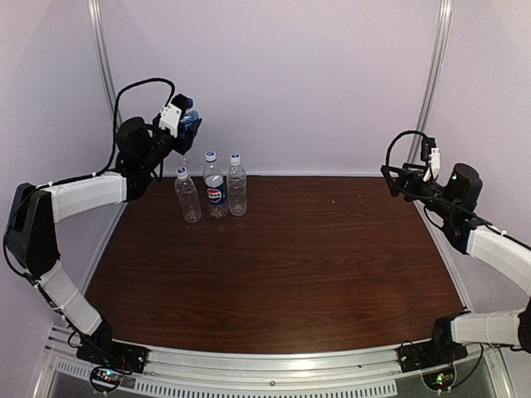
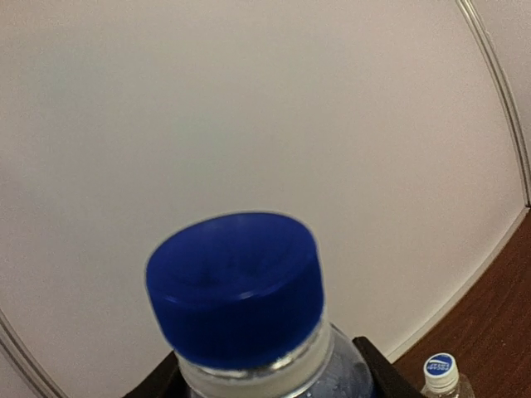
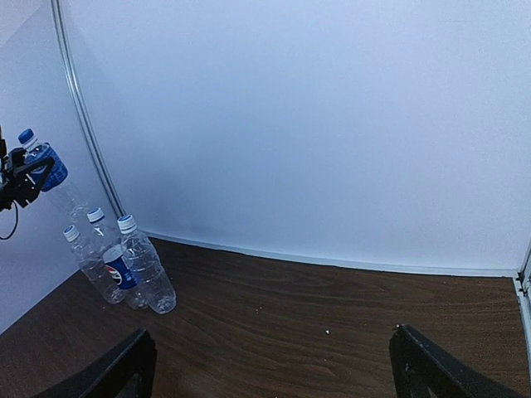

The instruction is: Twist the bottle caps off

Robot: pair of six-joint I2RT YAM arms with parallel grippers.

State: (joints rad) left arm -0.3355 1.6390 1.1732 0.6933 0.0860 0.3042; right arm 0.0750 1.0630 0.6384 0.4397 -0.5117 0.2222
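My left gripper (image 1: 184,124) is shut on the blue-label bottle (image 1: 189,123) and holds it in the air at the back left, above the table. Its dark blue cap (image 2: 235,286) sits on the neck and fills the left wrist view, between my black fingers (image 2: 377,373). Three bottles stand together on the table: the Pepsi bottle (image 1: 216,189) and two plain clear bottles (image 1: 188,199) (image 1: 237,189), each with a white cap with a blue centre (image 1: 211,156). My right gripper (image 1: 397,181) is open, empty and raised at the right, far from the bottles (image 3: 149,269).
The dark wooden table (image 1: 315,257) is enclosed by white walls with metal corner poles (image 1: 104,66). The standing bottles are near the back left corner, just below the held bottle. One of their caps shows in the left wrist view (image 2: 440,367).
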